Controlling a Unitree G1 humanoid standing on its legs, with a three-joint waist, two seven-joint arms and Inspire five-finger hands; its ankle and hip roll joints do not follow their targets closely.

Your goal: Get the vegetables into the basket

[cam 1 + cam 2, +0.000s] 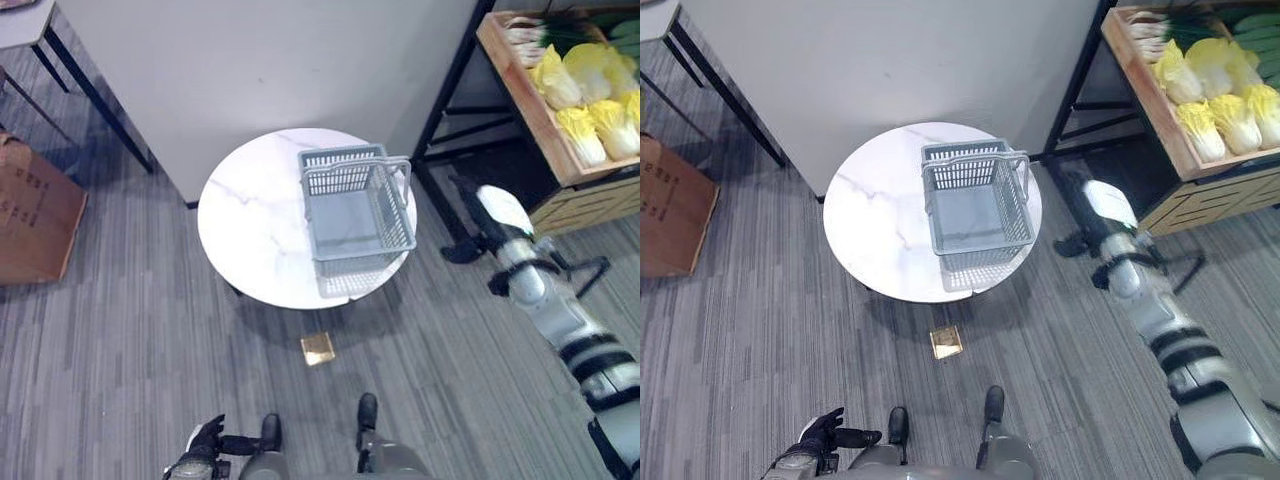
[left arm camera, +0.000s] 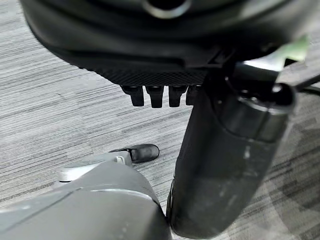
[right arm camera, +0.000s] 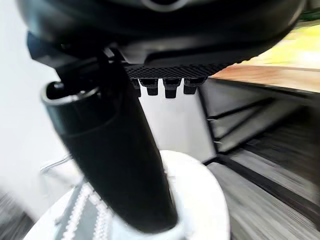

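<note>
On the round white marble bench (image 1: 250,225) stands a grey plastic basket (image 1: 355,215), near the edge on the robot's right side, with its handle raised over the far right rim. Nothing lies inside the basket; its grey bottom is bare. The vegetables are well apart from it: yellow-white napa cabbages (image 1: 590,95) lie in a wooden crate (image 1: 525,100) on a dark metal shelf rack at the far right, and some green vegetables (image 1: 1255,35) lie behind them in the same crate.

The right hand (image 1: 500,208) is stretched forward between the bench and the rack, high over the carpet and just beside the rack's black frame. In its wrist view the fingers (image 3: 170,86) show as short straight tips, the thumb stands apart, and they hold nothing. The left hand (image 1: 825,432) hangs low by the robot's side, its fingers (image 2: 155,95) relaxed and empty.

A brown cardboard box (image 1: 35,210) stands on the carpet at the left, and a small brass floor plate (image 1: 319,348) lies in front of the bench.
</note>
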